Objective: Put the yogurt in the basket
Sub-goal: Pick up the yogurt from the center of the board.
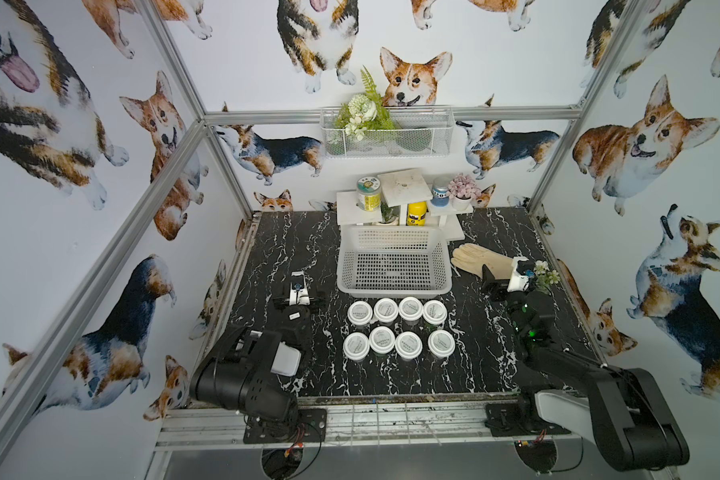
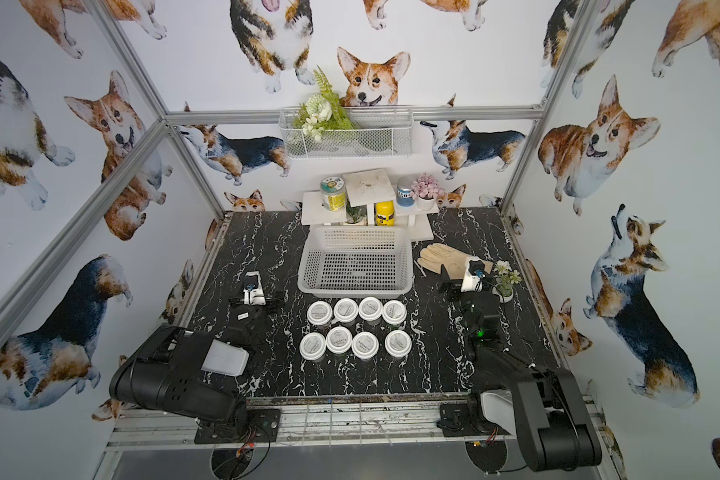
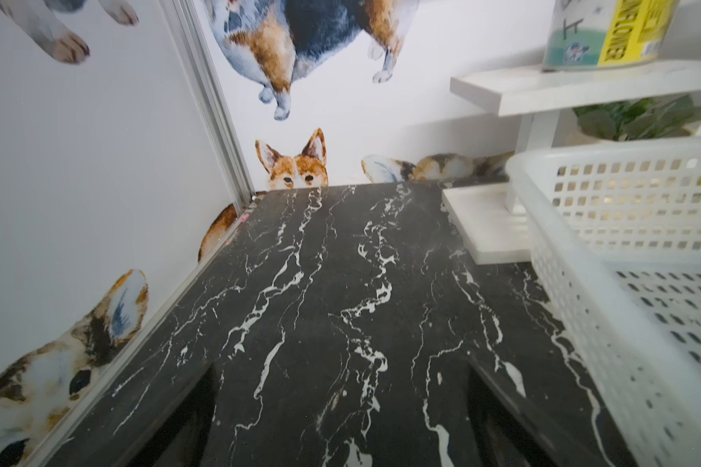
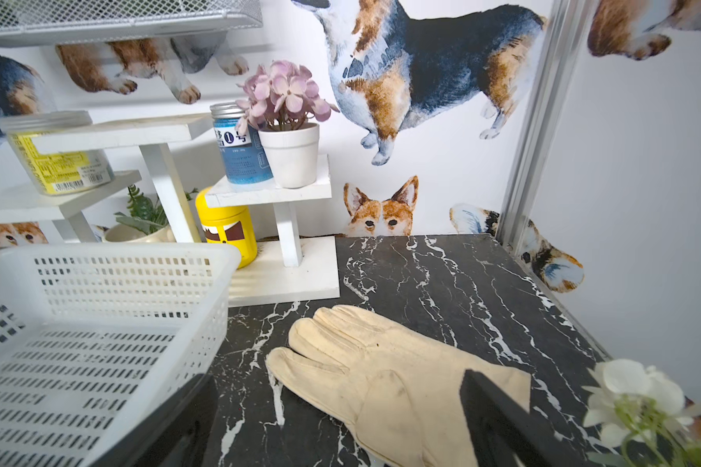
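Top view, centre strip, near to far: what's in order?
Near row of yogurt cups → far row of yogurt cups → white basket → yellow bottle → wire basket.

1. The left gripper (image 3: pixel 340 376) hangs low over the black marble table (image 3: pixel 320 263), its two dark fingers (image 3: pixel 187 420) spread wide with only tabletop between them.
2. The white slotted basket (image 3: pixel 632 210) stands just beside the gripper, its grid floor showing.
3. Behind the basket, a white tiered stand (image 3: pixel 563 87) carries a yellow-labelled jar (image 3: pixel 608 32), and a green plant (image 3: pixel 632 117) sits under its shelf.
4. Corgi-print walls (image 3: pixel 296 165) meet at an aluminium post (image 3: pixel 207 101).
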Robot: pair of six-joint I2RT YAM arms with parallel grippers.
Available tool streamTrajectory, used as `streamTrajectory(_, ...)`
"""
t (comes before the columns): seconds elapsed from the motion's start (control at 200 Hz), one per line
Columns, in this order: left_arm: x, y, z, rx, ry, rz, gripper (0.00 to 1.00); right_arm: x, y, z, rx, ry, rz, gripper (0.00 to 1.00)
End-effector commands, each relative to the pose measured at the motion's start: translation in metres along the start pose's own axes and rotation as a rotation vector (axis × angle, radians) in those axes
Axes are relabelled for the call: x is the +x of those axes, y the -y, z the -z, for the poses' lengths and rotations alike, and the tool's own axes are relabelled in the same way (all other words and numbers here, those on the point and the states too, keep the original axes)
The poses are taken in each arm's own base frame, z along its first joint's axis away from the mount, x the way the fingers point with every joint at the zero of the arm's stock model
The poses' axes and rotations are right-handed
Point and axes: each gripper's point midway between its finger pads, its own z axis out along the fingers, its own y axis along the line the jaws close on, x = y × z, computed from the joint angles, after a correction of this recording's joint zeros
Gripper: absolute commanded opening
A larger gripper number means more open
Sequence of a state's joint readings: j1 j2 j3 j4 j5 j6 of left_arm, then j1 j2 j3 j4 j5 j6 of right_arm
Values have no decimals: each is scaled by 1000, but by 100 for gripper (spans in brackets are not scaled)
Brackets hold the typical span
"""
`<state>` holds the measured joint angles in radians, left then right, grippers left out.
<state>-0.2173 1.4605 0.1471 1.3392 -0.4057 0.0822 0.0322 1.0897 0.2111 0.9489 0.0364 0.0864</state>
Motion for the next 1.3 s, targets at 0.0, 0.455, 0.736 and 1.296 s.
streamTrajectory(0.0, -31, 0, 3, -76, 8, -62, 100, -7, 14, 6, 100, -40, -213, 99)
streamTrajectory(0.455, -82, 19, 86, 260, -141, 374, 100, -11, -77, 32, -232, -356, -308, 99)
streamTrajectory(0.736, -79, 18, 113, 317, -219, 490, 100, 5, -150, 30, -284, -486, -158, 99)
streamTrajectory(1.296, -55, 107, 91, 559, -488, 340, 100, 35, -195, 25, -218, -596, -19, 99)
